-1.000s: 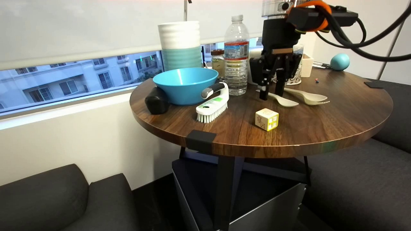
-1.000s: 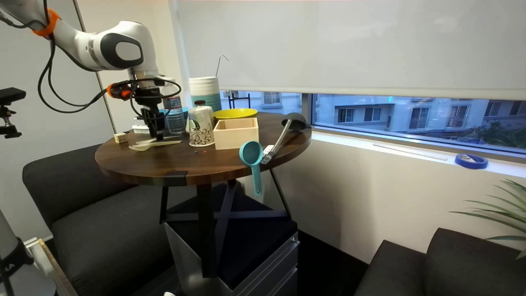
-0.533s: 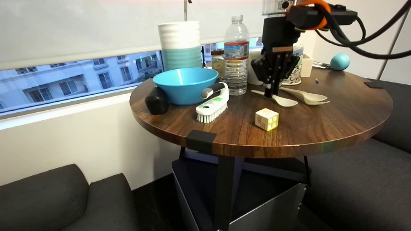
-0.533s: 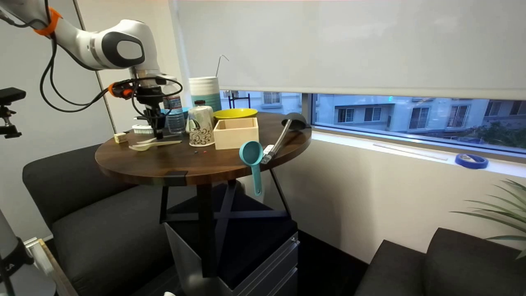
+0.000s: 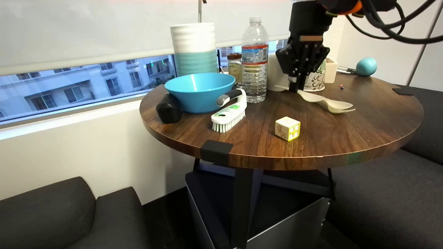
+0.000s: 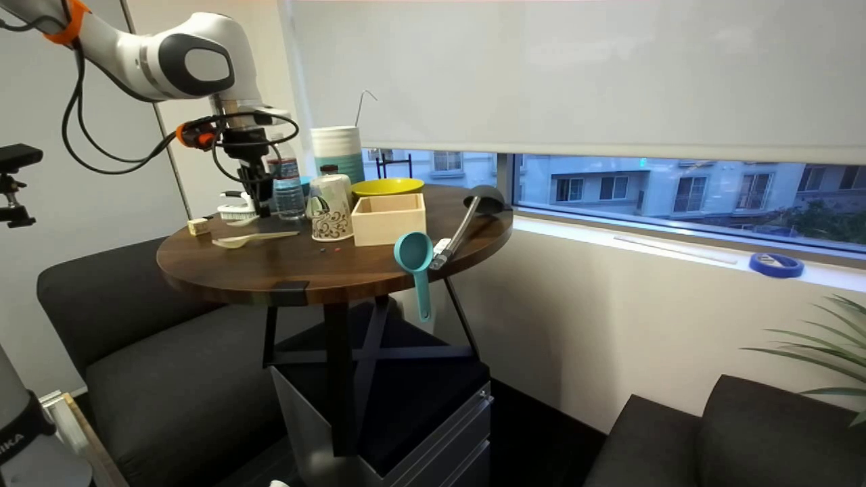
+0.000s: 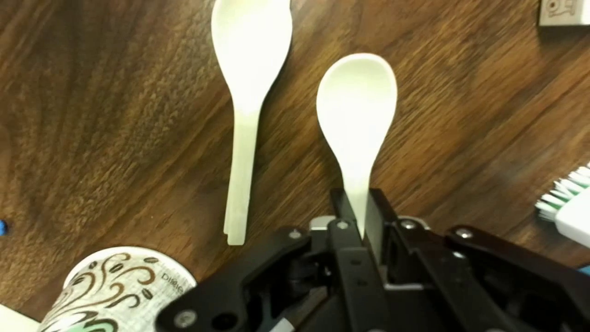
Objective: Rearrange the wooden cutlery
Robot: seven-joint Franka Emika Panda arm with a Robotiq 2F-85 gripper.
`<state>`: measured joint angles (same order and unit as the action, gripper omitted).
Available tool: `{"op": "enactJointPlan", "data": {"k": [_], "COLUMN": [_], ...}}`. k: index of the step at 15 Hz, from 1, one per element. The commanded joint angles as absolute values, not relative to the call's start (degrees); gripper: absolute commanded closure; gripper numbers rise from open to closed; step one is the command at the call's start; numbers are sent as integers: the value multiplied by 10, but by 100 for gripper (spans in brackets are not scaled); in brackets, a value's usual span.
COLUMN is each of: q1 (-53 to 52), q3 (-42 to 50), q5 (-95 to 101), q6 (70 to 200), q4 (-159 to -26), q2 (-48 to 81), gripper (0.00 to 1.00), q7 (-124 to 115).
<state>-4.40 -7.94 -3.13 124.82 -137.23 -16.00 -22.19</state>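
My gripper (image 5: 296,89) is shut on the thin handle of a pale wooden spoon (image 5: 310,97) and holds it raised above the table (image 5: 332,138). In the wrist view the jaws (image 7: 357,203) grip the handle below the spoon's bowl (image 7: 357,106); the handle's end is hidden between the fingers. A pair of wooden utensils (image 7: 244,152), a spoon shape stacked on a fork, lies on the table beside the held spoon. The pair (image 5: 338,106) shows its tines in an exterior view. The held spoon's bowl (image 6: 242,221) also shows above the pair (image 6: 256,238) in an exterior view.
A water bottle (image 5: 255,69) and an upside-down patterned cup (image 6: 331,213) stand close to the gripper. A wooden cube (image 5: 287,128), a brush (image 5: 229,114) and a blue bowl (image 5: 200,93) are nearby. A wooden box (image 6: 389,228) and a teal scoop (image 6: 413,251) are farther along.
The gripper was open around the spoon's handle, then closed on it. It has now risen, lifting the spoon off the table. The stacked pair has not moved.
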Motion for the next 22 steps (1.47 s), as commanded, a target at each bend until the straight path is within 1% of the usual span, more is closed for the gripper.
{"op": "enactJointPlan", "data": {"k": [1,12,22], "q1": [-34,-18,-13], "q3": [-76,-74,-75], "q5": [-35,-55,-55], "q6": [1228,1230,1255], "q4": [-1397,-1468,-1486], "q2": [-219,-284,-292], "gripper": [97,97,97], "q7": [-236,-261,-263]}}
